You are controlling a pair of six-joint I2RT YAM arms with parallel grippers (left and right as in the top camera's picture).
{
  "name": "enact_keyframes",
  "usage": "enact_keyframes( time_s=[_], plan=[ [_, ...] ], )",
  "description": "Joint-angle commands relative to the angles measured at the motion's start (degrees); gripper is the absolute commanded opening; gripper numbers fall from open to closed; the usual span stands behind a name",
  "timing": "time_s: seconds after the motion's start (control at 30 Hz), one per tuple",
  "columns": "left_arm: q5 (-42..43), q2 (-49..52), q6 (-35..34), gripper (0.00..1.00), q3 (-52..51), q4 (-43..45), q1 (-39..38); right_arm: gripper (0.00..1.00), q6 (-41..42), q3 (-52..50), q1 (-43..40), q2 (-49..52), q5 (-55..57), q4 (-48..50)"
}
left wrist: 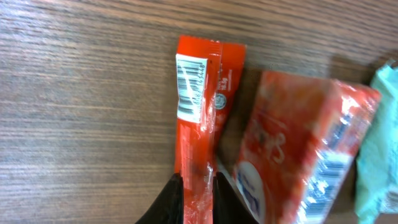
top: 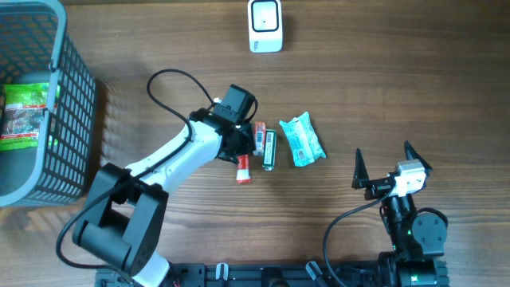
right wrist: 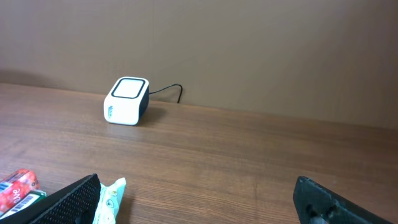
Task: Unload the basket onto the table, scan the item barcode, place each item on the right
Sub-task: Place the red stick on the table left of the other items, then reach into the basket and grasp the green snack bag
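Both claws show: left claw (left wrist: 196, 180) pinches the edge-cropped red sachet (left wrist: 199, 134), right claw (top: 383, 150) gapes wide.

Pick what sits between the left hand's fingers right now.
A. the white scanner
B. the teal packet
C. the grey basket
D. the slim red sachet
D: in the left wrist view, the left hand has its two dark fingers pressed on either side of the slim red sachet, whose barcode faces the camera.
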Motion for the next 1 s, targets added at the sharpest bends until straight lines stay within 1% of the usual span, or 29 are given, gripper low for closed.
enact_keyframes(
  time_s=[0.0,0.07,0.13,0.2,0.23,0.3,0.33,0.37,0.43,0.47,0.5,0.53,0.57,0.6,0.63,0.73,0.8,0.97],
  plan=[
    [-3.5,1.4,-1.2,0.17,-0.3,0.7,0.0,1.00,0.0,-0.1,0.1,-0.2,-0.1,0.3],
    [-3.5,1.4,-1.2,0.37,-0.2,0.9,0.0,1.00,0.0,-0.1,0.1,-0.2,-0.1,0.3],
    [-3.4,0.9,-1.1,0.43,1.0,0.5,0.0,1.00,0.1,-0.1,0.1,-0.2,-0.1,0.3],
    [-3.6,-0.5,-0.5,0.46,3.7,-1.9,0.3,1.00,0.0,-0.1,0.1,-0.2,-0.1,0.3],
    [-3.7,-1.8,1.0,0.47,6.4,-3.9,1.1,1.00,0.0,-0.1,0.1,-0.2,-0.1,0.3],
    [-4.1,-4.2,4.4,0.59,12.8,-7.6,4.0,1.00,0.0,-0.1,0.1,-0.2,-0.1,0.3],
    [-4.7,-5.2,6.1,0.62,17.4,-10.4,6.5,1.00,0.0,-0.1,0.1,-0.2,-0.1,0.3],
    [-5.1,-5.6,7.3,0.63,20.9,-12.7,8.5,1.00,0.0,-0.1,0.1,-0.2,-0.1,0.3],
    [-6.0,-5.7,10.6,0.68,31.3,-19.6,14.8,1.00,0.1,-0.1,0.1,-0.2,-0.1,0.3],
    [-6.1,-5.7,11.7,0.72,35.6,-22.1,17.7,1.00,0.0,-0.1,0.1,-0.2,-0.1,0.3],
    [-6.4,-5.7,12.7,0.79,42.9,-25.8,23.2,1.00,0.0,-0.1,0.1,-0.2,-0.1,0.3],
    [-6.8,-5.7,13.2,0.86,47.7,-27.7,27.5,1.00,0.0,-0.1,0.1,-0.2,-0.1,0.3],
    [-7.4,-5.7,13.2,0.91,52.1,-29.1,32.4,1.00,0.0,-0.1,0.1,-0.2,-0.1,0.3],
    [-7.4,-5.7,13.2,0.97,54.3,-29.6,35.9,1.00,0.0,-0.1,0.1,-0.2,-0.1,0.3],
    [-7.4,-5.7,13.2,1.00,55.9,-29.9,39.3,1.00,0.0,-0.1,0.1,-0.2,-0.1,0.3],
    [-7.4,-5.4,13.0,1.00,56.9,-31.2,50.7,1.00,0.0,-0.1,0.1,-0.2,-0.1,0.3],
    [-7.4,-4.4,13.0,1.00,56.9,-32.8,56.5,1.00,0.0,-0.1,0.1,-0.2,-0.1,0.3],
    [-7.4,-0.5,12.9,1.00,54.8,-34.9,65.7,1.00,0.0,-0.1,0.1,-0.2,-0.1,0.3]
  ],
)
